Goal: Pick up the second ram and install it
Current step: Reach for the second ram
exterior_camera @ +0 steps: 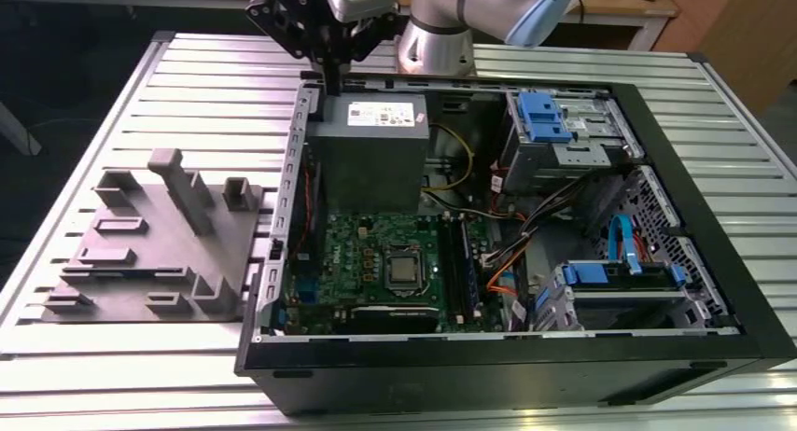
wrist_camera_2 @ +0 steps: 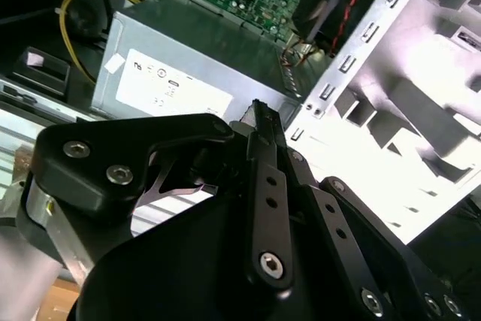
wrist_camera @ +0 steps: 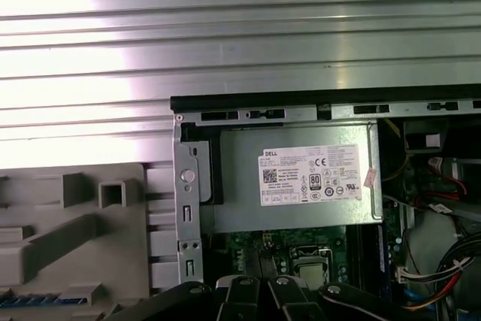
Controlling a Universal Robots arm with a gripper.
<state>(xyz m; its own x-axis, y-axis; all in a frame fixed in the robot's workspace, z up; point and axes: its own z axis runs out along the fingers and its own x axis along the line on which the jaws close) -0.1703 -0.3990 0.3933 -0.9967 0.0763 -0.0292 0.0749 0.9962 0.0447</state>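
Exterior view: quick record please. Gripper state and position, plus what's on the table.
case: open, lying flat on slatted table
power supply: grey box, label up, inside case
motherboard: green, inside case, next to power supply
fixture: grey, on table, at the exterior view's left of case
gripper: shut, over case rim by power supply's corner; contact cannot be told

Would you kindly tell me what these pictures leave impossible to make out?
- Exterior view: whether the gripper carries anything; too small and dark.
- First wrist view: most of the motherboard, covered by the gripper and cut off by the edge.
- Second wrist view: the grey fixture, its shapes washed out by glare.
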